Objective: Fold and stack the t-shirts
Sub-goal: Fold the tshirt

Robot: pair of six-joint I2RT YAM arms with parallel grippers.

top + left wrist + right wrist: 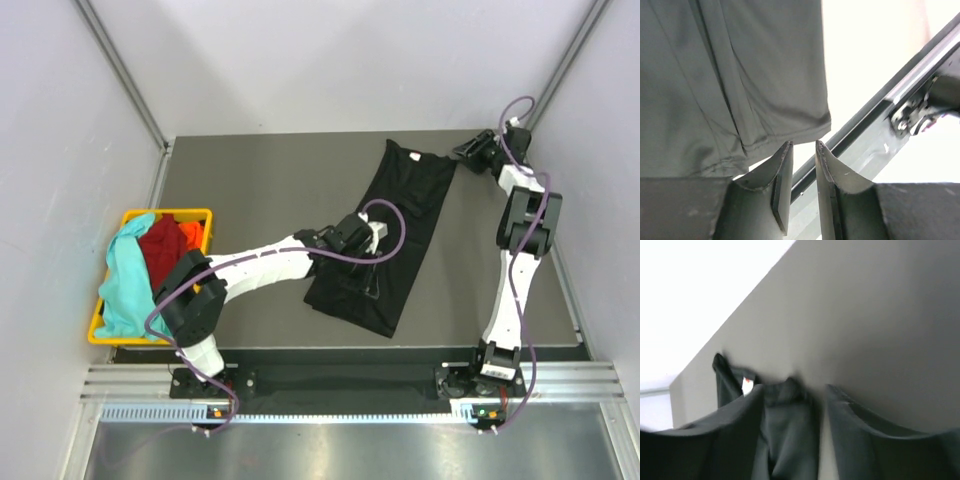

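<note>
- Top external view: I see the black shirt (pixel 415 185) lying flat and slanted on the table (pixel 250 190), right of centre, with its collar toward the upper right.
- My left gripper (pixel 378 236) is over the shirt's lower end. Its wrist view shows the fingers (pixel 782 172) narrowly parted with nothing between them.
- My right gripper (pixel 463 150) is at the collar corner. It is spread, with black cloth between its fingers (pixel 875 440), though that view is blurred.
- A teal shirt (pixel 122 275), a red shirt (pixel 160 250) and an orange shirt (pixel 192 236) lie in the yellow basket (pixel 170 212) at the left.
</note>
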